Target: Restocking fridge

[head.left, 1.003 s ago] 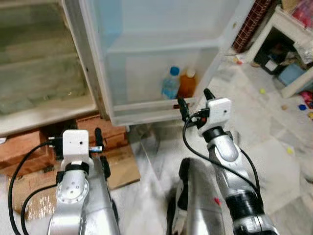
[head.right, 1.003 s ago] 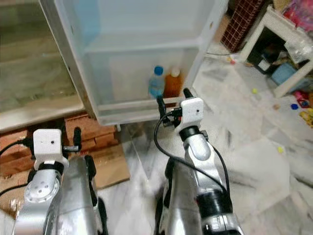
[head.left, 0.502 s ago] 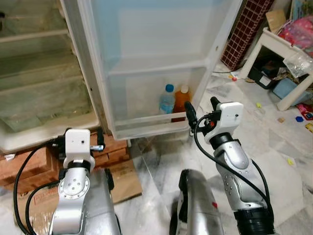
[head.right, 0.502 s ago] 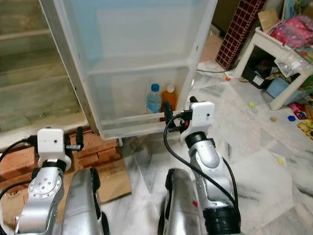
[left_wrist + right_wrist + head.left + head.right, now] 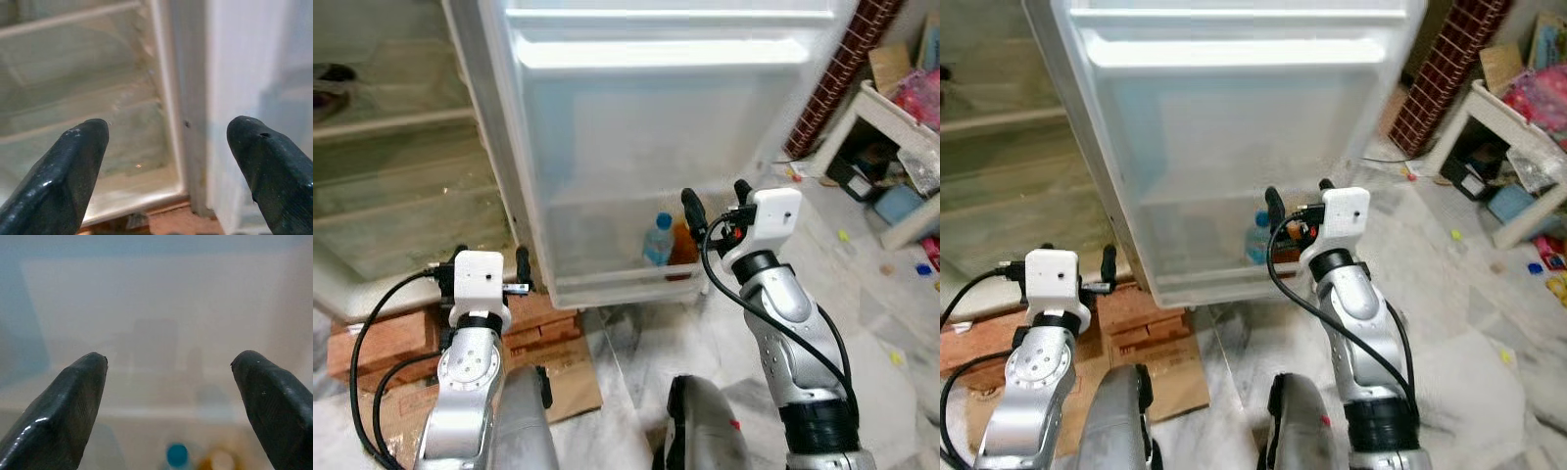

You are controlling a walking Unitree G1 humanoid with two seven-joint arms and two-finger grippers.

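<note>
Right gripper risen since half second back, fingers spread, empty, before fridge door. Door's bottom shelf holds blue-capped bottle, orange bottle to its right. Left wrist view: left gripper agape near fridge shelves. Marble floor, bricks under fridge.

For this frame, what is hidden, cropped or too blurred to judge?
- Orange bottle: left eye view, partly behind the right gripper and the door shelf rail; label unreadable.
- Blue-capped bottle: lower body behind the same rail; in the right wrist view just its cap, cut by the frame edge.
- Fridge door: its top is cut off by the frame.
- Fridge interior shelves: blurred; contents unclear.
</note>
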